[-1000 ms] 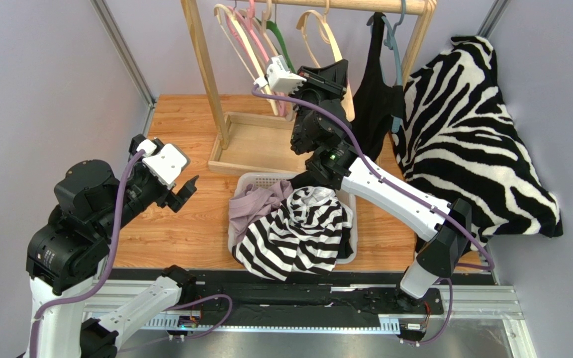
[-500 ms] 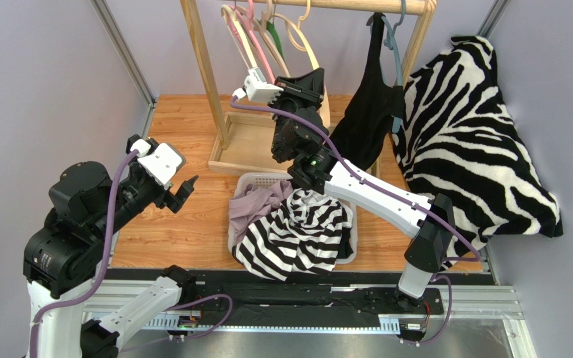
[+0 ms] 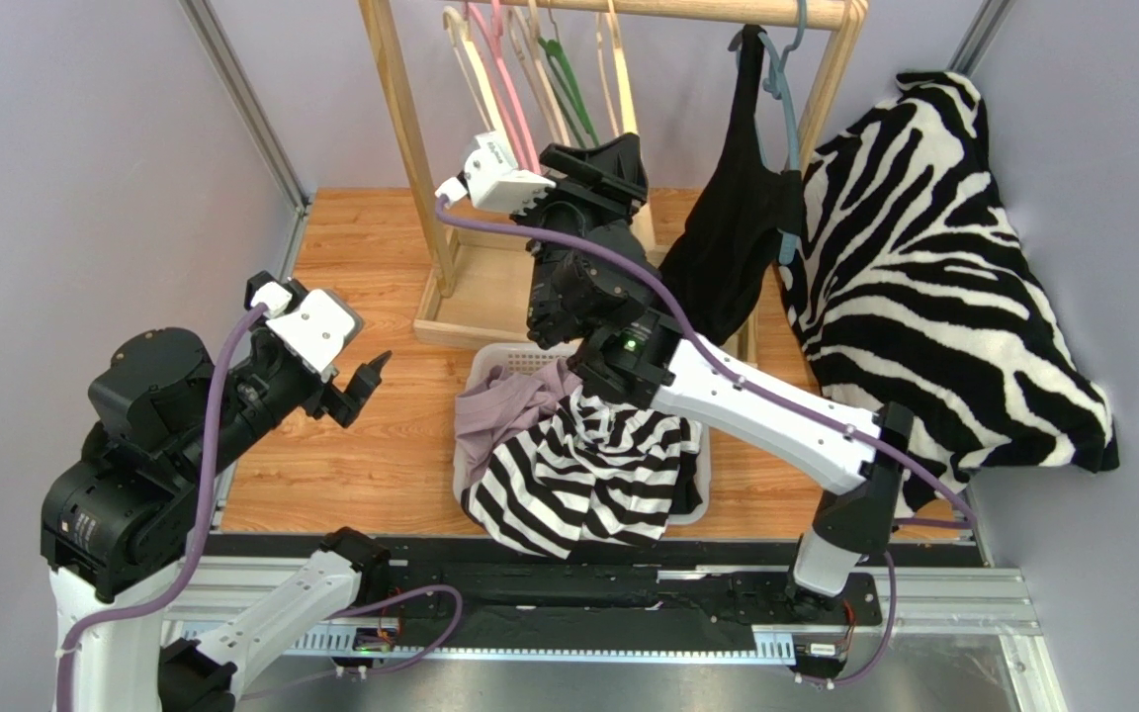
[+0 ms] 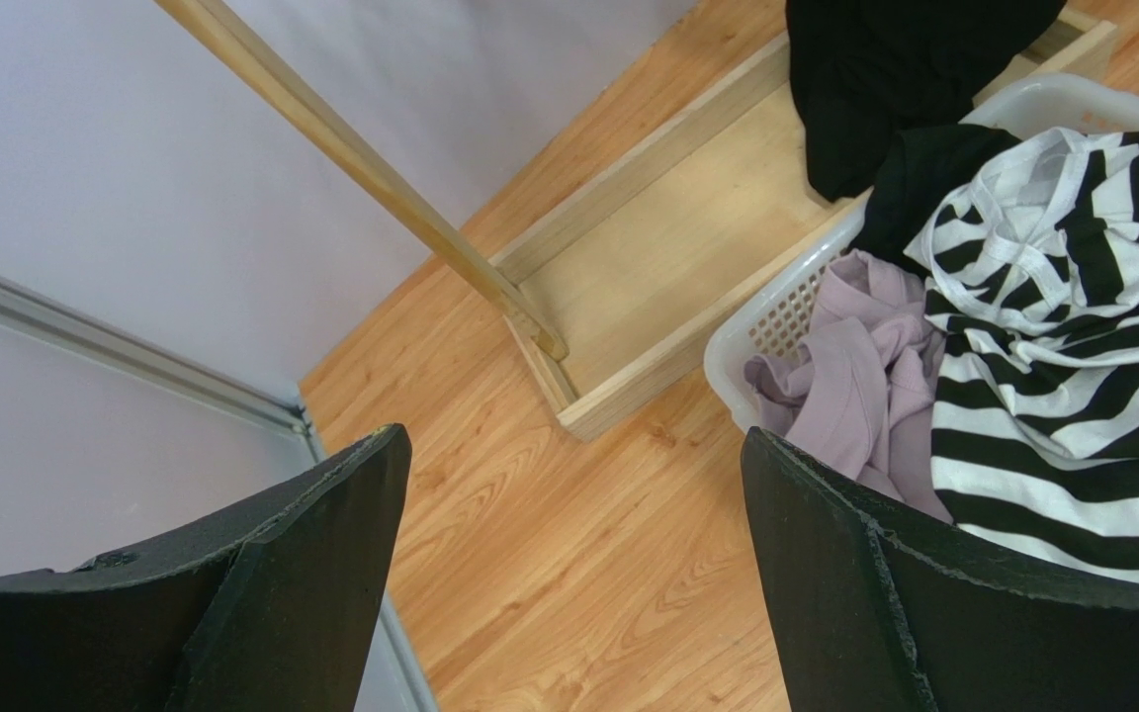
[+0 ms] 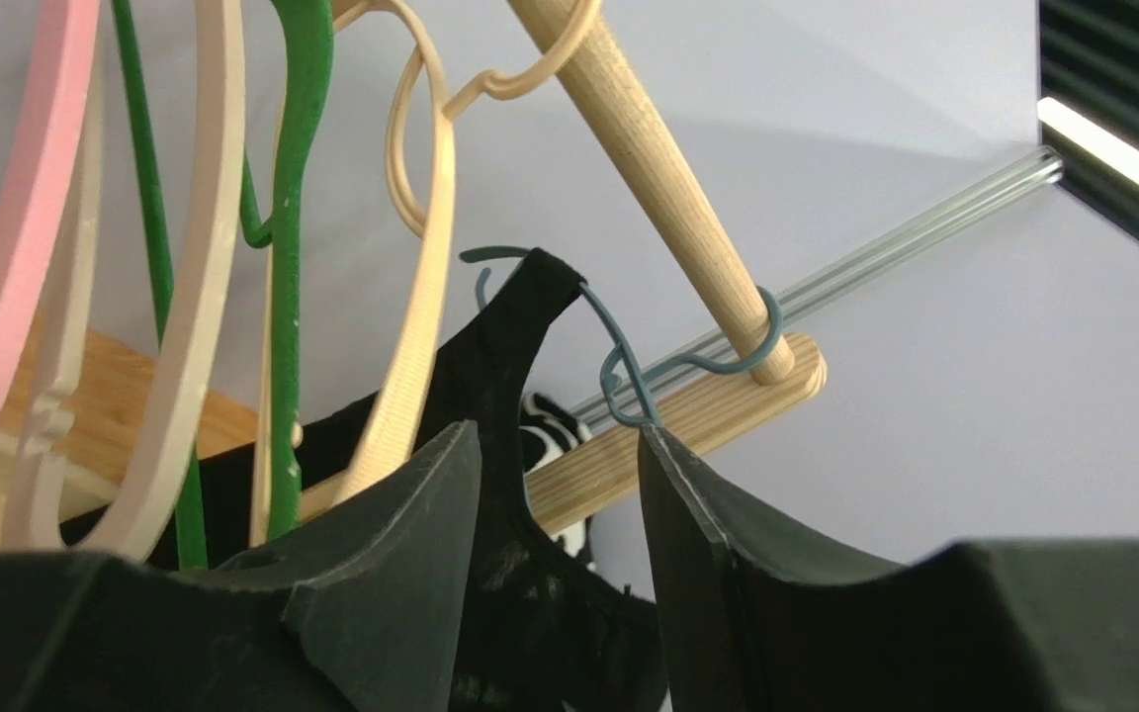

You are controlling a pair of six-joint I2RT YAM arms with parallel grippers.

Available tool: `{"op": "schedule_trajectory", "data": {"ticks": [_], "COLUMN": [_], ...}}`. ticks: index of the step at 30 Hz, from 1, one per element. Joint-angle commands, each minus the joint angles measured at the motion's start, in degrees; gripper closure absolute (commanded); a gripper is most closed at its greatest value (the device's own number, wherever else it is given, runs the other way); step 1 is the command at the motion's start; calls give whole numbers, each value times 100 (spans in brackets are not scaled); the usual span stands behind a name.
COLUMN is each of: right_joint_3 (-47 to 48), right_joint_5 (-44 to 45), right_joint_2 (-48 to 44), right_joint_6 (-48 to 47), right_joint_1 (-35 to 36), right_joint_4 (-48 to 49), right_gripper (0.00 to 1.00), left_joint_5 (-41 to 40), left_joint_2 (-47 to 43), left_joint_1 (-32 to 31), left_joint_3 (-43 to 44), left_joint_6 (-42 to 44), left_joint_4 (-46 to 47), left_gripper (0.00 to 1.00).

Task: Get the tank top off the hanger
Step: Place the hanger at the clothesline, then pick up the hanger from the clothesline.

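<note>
The black tank top (image 3: pixel 724 223) hangs by its strap on a blue-grey hanger (image 3: pixel 787 89) at the right end of the wooden rail (image 3: pixel 680 12). Its body is pulled out to the lower left. My right gripper (image 3: pixel 608 160) is raised under the rail among the empty hangers. In the right wrist view, black fabric of the tank top (image 5: pixel 531 386) runs between its fingers (image 5: pixel 561 438), below the hanger hook (image 5: pixel 613 356). My left gripper (image 3: pixel 360 378) is open and empty over bare table, left of the basket; its jaws (image 4: pixel 576 445) stand wide apart.
Several empty hangers (image 3: pixel 531 74) hang left of my right gripper. The rack's wooden base tray (image 3: pixel 501 282) sits behind a white basket (image 3: pixel 494 364) of striped and mauve clothes. A zebra-print blanket (image 3: pixel 932 252) lies at the right. Grey walls enclose the table.
My right gripper has moved left under the rail, pushing the empty hangers aside. My left arm has shifted slightly left.
</note>
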Motion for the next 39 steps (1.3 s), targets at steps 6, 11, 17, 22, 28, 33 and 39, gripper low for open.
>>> {"op": "schedule_trajectory", "data": {"ticks": [6,11,17,22,28,33,39], "right_joint_3": [1648,806,524,566,1032,1901,2430], "right_joint_5": [176,-245,-1748,-2484,-3574,-4989,-6001], "right_joint_2": [-1145,-2357,-3272,-3247,-2782,-2378,-1876], "right_joint_6": [2844,4421,7019,7854,8759,9349,9621], "right_joint_1": [857,314,-996,-1751,-2691,-3702,-4617], "right_joint_4": [-3134,-3520,-5594,-6237,-6862,-7353,-7697], "right_gripper": [46,31,20,14,7,0,0], "left_joint_5": [137,199,322,348,374,515,568], "left_joint_2": [106,185,246,273,255,317,440], "left_joint_1": [49,57,75,84,101,101,101], "left_joint_3": [140,237,281,316,246,245,360], "left_joint_6": [-164,-164,-217,-244,-270,-287,-340], "left_joint_4": [92,66,39,39,66,74,92], "left_gripper": [9,9,9,9,8,8,8]}}
